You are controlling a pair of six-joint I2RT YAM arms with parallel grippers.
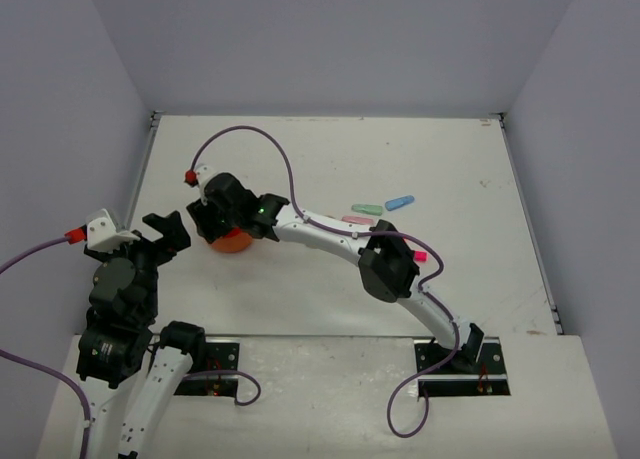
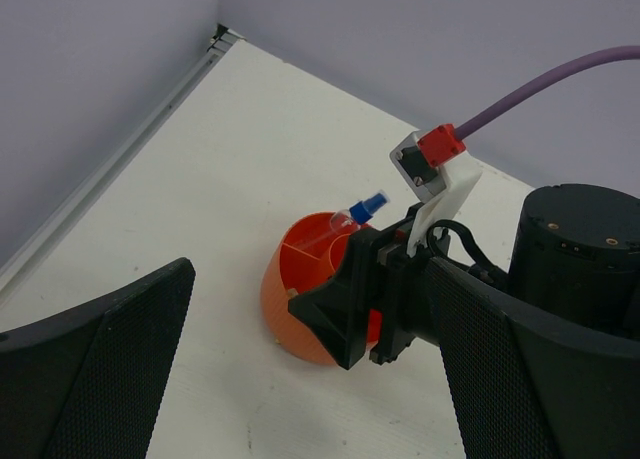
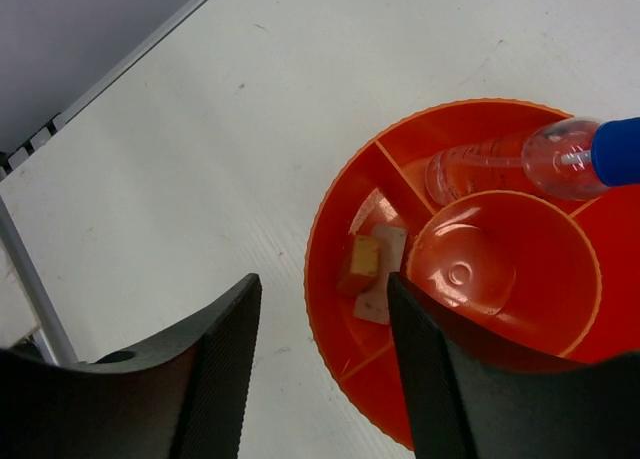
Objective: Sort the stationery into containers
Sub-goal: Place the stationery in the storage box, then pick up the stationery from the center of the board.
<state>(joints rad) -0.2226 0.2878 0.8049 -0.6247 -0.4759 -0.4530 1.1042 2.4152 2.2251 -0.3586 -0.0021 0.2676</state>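
The round orange container [image 3: 330, 309] has divider walls and a small inner cup. In one compartment lie a tan cube [image 3: 365, 256] and a white piece [image 3: 388, 244]. A clear bottle with a blue cap [image 3: 560, 159] rests in the neighbouring compartment. My right gripper [image 3: 322, 284] hangs open above the tub's rim, holding nothing. In the top view it [image 1: 215, 227] covers most of the tub [image 1: 235, 243]. My left gripper [image 1: 170, 231] stands wide open and empty, left of the tub [image 2: 285, 299]. Green [image 1: 367, 208], blue [image 1: 400, 201] and pink [image 1: 357, 220] bars lie on the table.
A pink-ended highlighter [image 1: 420, 256] pokes out beside the right arm's elbow. The right arm stretches across the middle of the table from its base [image 1: 455, 354]. Grey walls close the table on three sides.
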